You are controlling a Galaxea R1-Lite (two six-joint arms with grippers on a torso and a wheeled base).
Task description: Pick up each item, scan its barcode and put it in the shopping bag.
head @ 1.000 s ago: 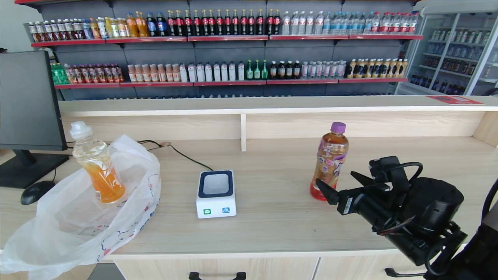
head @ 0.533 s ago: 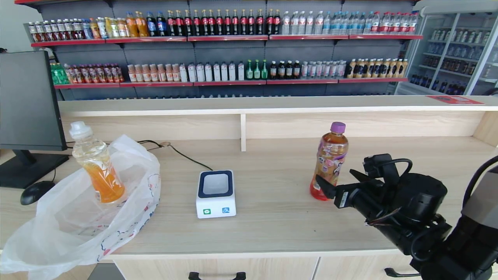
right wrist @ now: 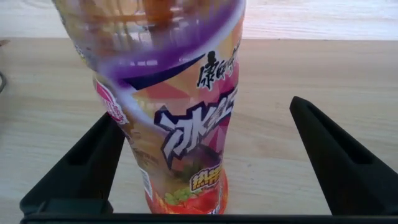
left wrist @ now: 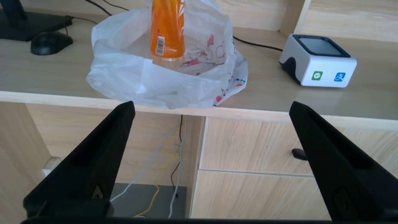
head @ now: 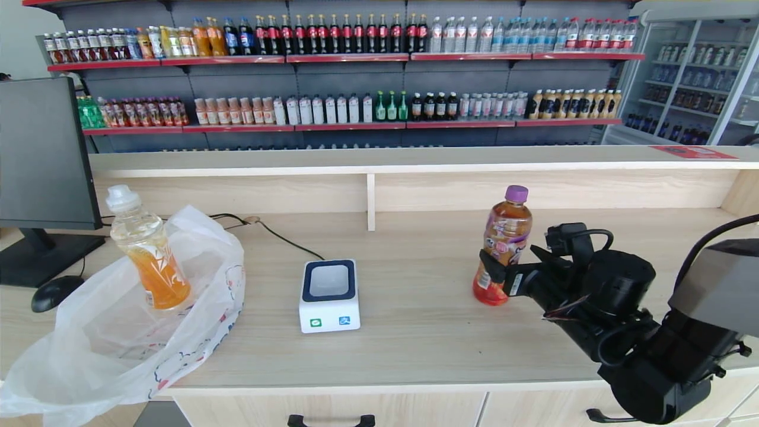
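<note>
A tea bottle (head: 503,249) with a purple cap stands upright on the wooden counter (head: 415,332), right of centre. My right gripper (head: 513,267) is open, with one finger on each side of the bottle's lower half; in the right wrist view the bottle (right wrist: 174,112) sits between the fingers of the gripper (right wrist: 208,177), nearer one of them. An orange-drink bottle (head: 145,249) with a white cap stands inside the white plastic shopping bag (head: 107,338) at the left. The white scanner (head: 329,293) sits mid-counter. My left gripper (left wrist: 211,168) hangs open in front of the counter edge, facing the bag (left wrist: 186,74).
A monitor (head: 44,154) and a mouse (head: 53,292) stand at the far left. A black cable (head: 284,240) runs from the scanner to the back. A raised ledge (head: 415,166) bounds the counter's rear. Drawers (left wrist: 267,155) lie under the counter.
My right gripper has moved forward and to the left, and its open fingers now flank the tea bottle. The bottles, bag and scanner have not moved.
</note>
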